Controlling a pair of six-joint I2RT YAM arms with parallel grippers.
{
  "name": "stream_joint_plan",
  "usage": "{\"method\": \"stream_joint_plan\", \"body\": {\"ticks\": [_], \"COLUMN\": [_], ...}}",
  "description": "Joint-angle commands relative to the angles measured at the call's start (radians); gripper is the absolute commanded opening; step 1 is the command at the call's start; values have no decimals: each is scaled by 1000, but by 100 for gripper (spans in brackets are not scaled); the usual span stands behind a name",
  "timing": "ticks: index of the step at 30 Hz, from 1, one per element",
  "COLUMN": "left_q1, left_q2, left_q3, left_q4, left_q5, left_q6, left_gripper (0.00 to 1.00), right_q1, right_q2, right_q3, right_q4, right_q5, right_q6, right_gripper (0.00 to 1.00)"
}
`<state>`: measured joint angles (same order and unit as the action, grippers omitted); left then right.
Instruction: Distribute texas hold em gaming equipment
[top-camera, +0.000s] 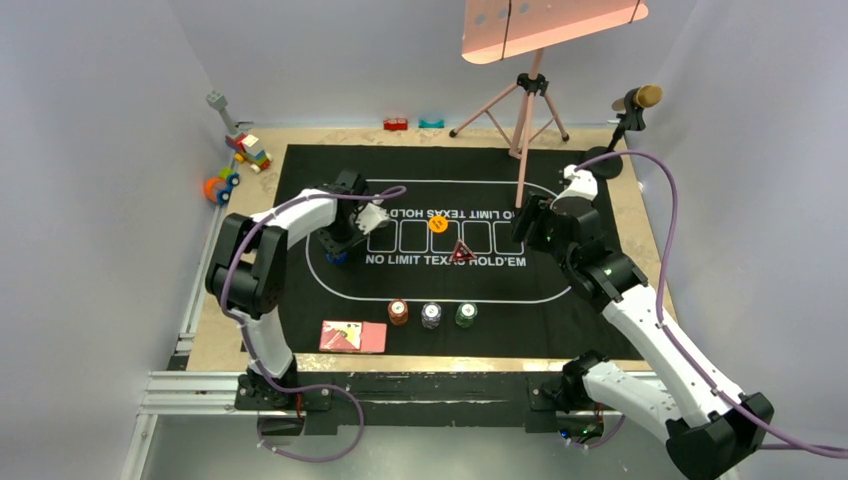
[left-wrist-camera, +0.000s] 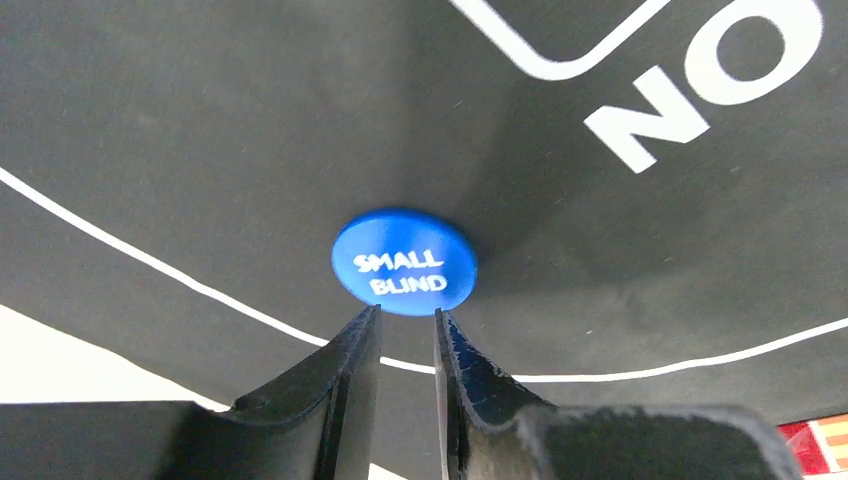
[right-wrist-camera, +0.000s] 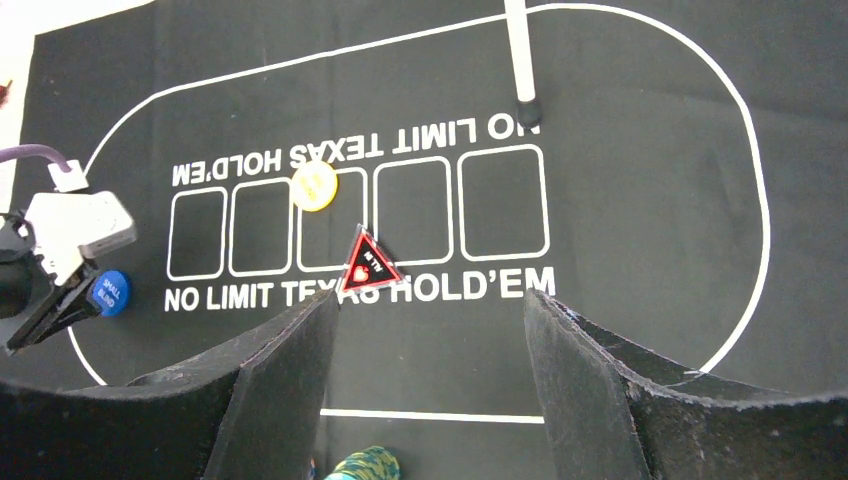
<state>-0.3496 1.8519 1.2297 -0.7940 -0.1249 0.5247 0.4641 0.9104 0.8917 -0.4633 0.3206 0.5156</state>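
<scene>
We judge the step in hand to be seating the blue button (left-wrist-camera: 404, 260) (marked small blind), which lies flat on the black mat (left-wrist-camera: 200, 120) just inside the oval's left end. The left pincer (left-wrist-camera: 407, 312) is slightly open, tips at the button's near rim, not clamped on it. Next it calls for a clean lift away. The right pincer (right-wrist-camera: 428, 298) hangs apart, empty. Whether the tips press into the mat is hard to make out.
</scene>
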Motion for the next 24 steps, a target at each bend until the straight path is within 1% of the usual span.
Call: {"method": "stream_joint_plan", "body": {"ticks": [1, 6, 10, 11, 13, 14, 16, 18, 22, 24], "left_q1": [60, 125, 142, 143, 142, 141, 137, 131, 127, 125], "left_q2": [-61, -108, -201, -222, -257, -263, -250, -209, -104, -66], "left_q3": [-22, -20, 34, 50, 74, 82, 94, 103, 139, 168], "left_q4": [5, -16, -84, -97, -112, -111, -96, -68, -18, -19], "left_q5": [-13, 34, 157, 193, 268, 298, 339, 333, 311, 310], "left_q6": [22, -2, -67, -86, -128, -143, -161, -158, -123, -119], "left_gripper": [29, 27, 30, 32, 47, 52, 58, 62, 63, 63], "right_q1": [2, 3, 40, 58, 80, 86, 95, 103, 111, 114], "right_q2": [34, 188, 396, 449, 560, 617, 735, 835, 980, 1018], "right_q3": [26, 48, 140, 167, 233, 266, 323, 380, 494, 523], "right_q4": [54, 120, 162, 174, 188, 197, 215, 218, 193, 182], "right_q5": [-31, -106, -132, -124, -124, -134, -151, -167, -205, -209], "right_q6": [1, -9, -40, -52, -66, -74, -87, -105, -115, -115], "right_gripper": [72, 72, 76, 78, 80, 80, 80, 79, 74, 72]}}
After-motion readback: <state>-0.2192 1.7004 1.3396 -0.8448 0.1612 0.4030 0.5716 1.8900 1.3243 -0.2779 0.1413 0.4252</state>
